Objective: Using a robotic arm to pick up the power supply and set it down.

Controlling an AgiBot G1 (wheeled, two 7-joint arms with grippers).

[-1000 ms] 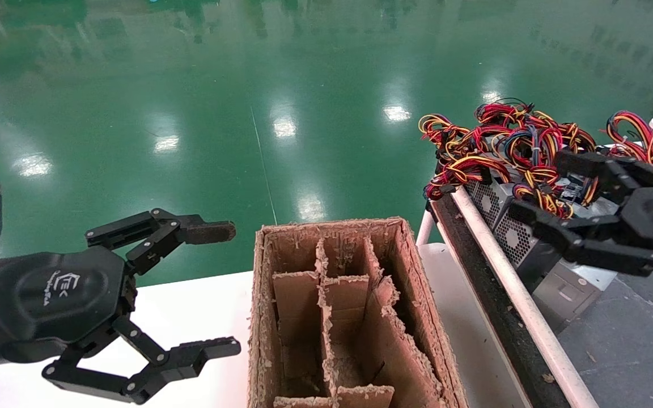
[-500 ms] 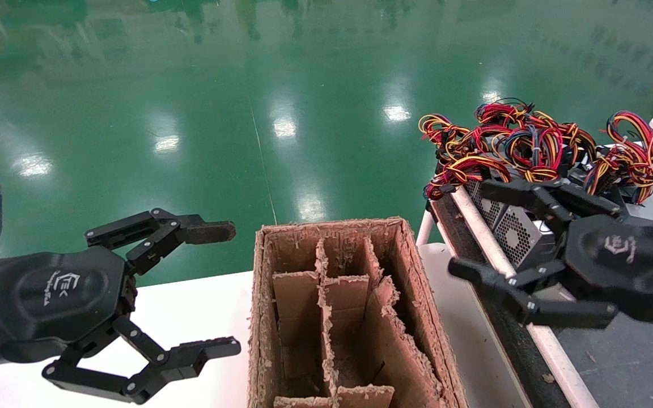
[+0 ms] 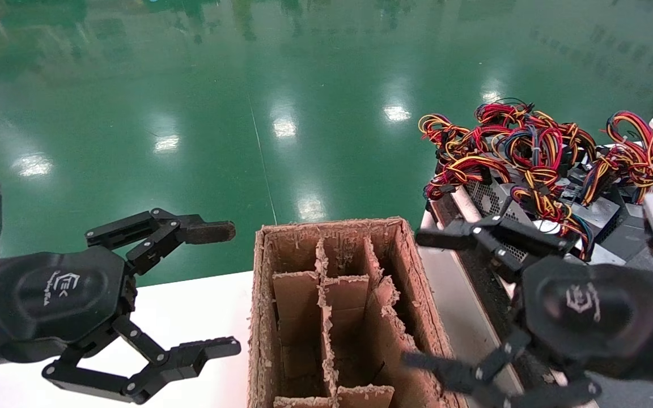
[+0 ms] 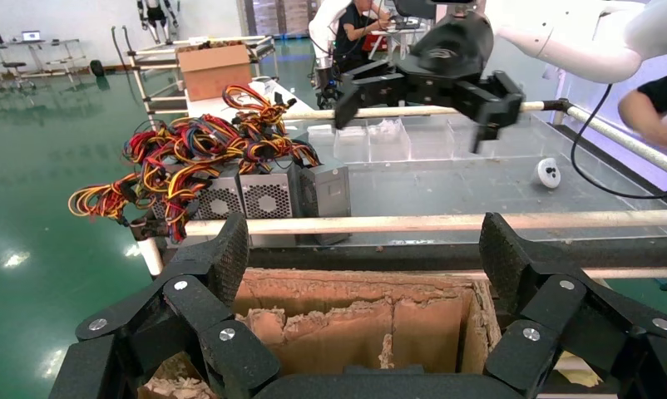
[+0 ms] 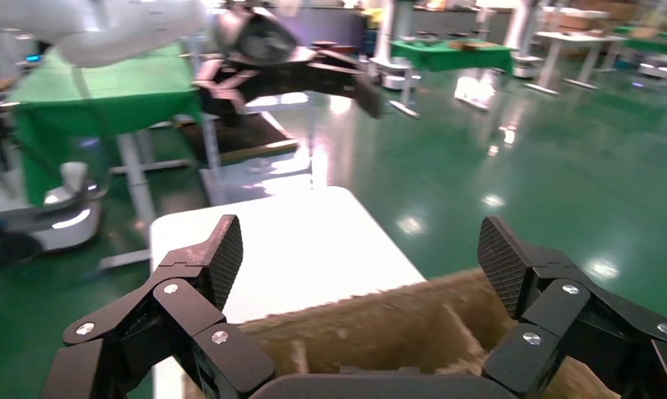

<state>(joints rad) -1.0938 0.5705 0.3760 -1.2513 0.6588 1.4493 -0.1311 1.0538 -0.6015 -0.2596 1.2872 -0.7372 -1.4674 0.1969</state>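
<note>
The right hand gapes wide and empty at lower right beside the cardboard box — white logo unreadable — while the power supply sits upper right; left hand wide at lower left.

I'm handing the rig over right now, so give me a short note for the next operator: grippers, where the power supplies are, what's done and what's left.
Right gripper: open, empty, by the right edge of the cardboard divider box, away from the supplies.
Left gripper: open, empty, parked over the white table left of the box.
Power supplies: grey units with red-yellow wire bundles sit on the side rack, right of the box.
Done: nothing held; no supply visible in the box compartments.
Left: grasp a power supply, lift it, set it down.
</note>
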